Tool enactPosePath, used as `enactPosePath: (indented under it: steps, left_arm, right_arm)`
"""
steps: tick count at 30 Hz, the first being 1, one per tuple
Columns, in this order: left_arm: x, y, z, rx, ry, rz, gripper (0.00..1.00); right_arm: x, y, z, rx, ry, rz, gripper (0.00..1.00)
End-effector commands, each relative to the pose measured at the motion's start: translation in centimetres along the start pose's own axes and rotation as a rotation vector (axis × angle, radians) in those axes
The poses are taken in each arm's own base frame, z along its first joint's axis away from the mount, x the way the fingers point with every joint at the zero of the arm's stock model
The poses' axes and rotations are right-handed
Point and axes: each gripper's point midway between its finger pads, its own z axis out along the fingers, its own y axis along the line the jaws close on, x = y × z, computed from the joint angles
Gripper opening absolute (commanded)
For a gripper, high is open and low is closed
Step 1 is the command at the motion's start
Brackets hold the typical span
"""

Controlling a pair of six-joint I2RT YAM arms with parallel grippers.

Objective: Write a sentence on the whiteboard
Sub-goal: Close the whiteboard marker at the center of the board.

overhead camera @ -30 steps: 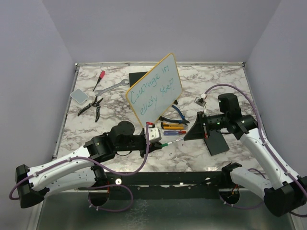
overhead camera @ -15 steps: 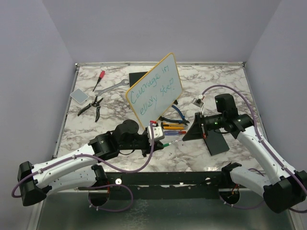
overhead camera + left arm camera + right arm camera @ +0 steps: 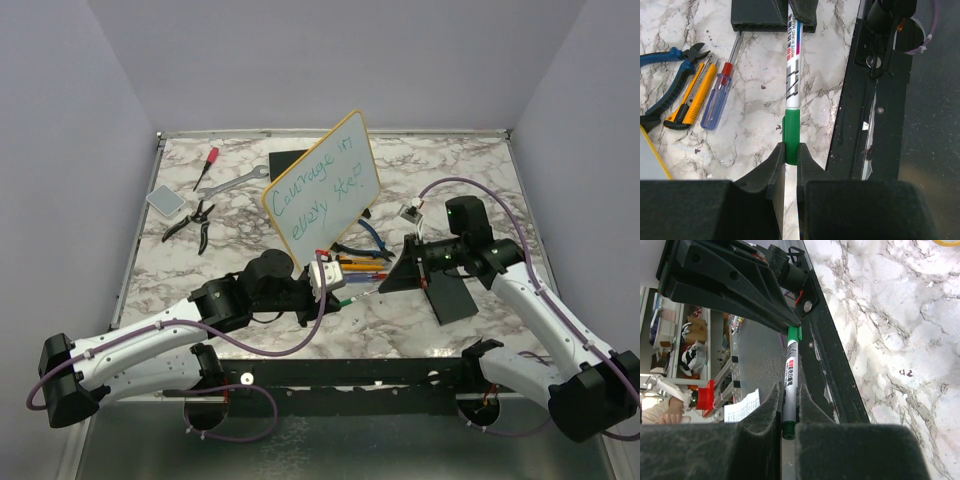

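From above, the marble table (image 3: 480,170) is walled on three sides, with a thin rail along its back edge and a dark bar along the near edge. The whiteboard (image 3: 322,185) stands tilted near the middle, and the sentence (image 3: 318,190) faces the arms. Bare marble lies to the board's right and along the far right. A wrench (image 3: 235,181) and black pliers (image 3: 190,222) crowd the left. The left arm reaches in low from the near left corner. The right arm bends in from the right. The left gripper (image 3: 338,299) and right gripper (image 3: 388,285) meet in front of the board's foot with a marker (image 3: 362,294) bridging them, close to the near edge. In the left wrist view, the left fingers (image 3: 776,165) are nearly closed and pinch the marker's green cap (image 3: 791,125). The barrel runs straight ahead into the other arm's dark fingers. Blue pliers (image 3: 662,62), a yellow knife (image 3: 690,95) and a screwdriver (image 3: 716,100) lie on the marble to the left, apart from the marker. The black edge bar runs just to the right. In the right wrist view, the right fingers (image 3: 771,405) are closed tight on the barrel, and the cap end sits in the left arm's black fingers. Open marble spreads to the right of the edge bar.
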Motion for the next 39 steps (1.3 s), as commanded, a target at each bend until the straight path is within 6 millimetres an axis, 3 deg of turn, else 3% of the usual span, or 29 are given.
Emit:
enactPosePath:
  steps: [1,39]
  left_arm:
    - [-6.5,0.5,0.1,-0.028,-0.239,0.05,0.0]
    - [-7.2,1.9,0.0,-0.098,-0.276,0.074,0.0]
  right_arm:
    - [1.1,1.0,0.7,-0.081,0.043,0.027,0.01]
    - [4.2,0.2,4.5,-0.131,0.151,0.094,0.01]
